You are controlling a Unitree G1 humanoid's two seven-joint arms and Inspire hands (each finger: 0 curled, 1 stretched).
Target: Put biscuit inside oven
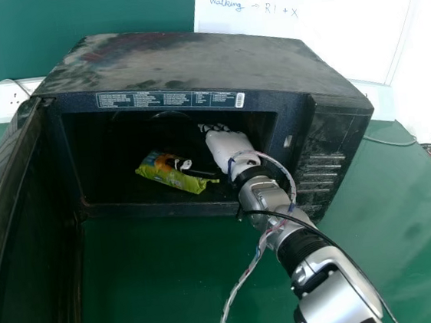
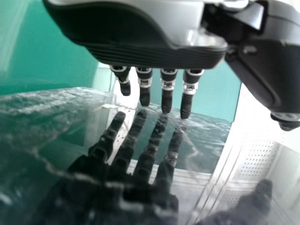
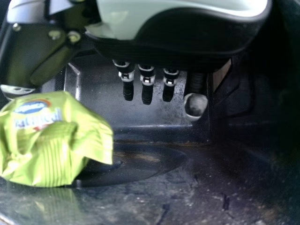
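Inside the black oven (image 1: pixel 189 56), my right hand (image 1: pixel 228 146) reaches in through the doorway at the cavity's right side. The green biscuit packet (image 1: pixel 172 174) lies on the cavity floor, to the left of that hand. In the right wrist view, my right hand (image 3: pixel 147 89) has its fingers extended, with the biscuit packet (image 3: pixel 47 136) beside the thumb and not held. My left hand (image 2: pixel 167 93), seen in the left wrist view, has straight fingers above a dark glossy surface (image 2: pixel 56 140) that mirrors them.
The oven door (image 1: pixel 14 229) stands wide open on the left. A green table (image 1: pixel 174 281) carries the oven. Behind are a whiteboard (image 1: pixel 324 19) with handwriting and a white socket box (image 1: pixel 7 101). A cable (image 1: pixel 391 141) runs along the right.
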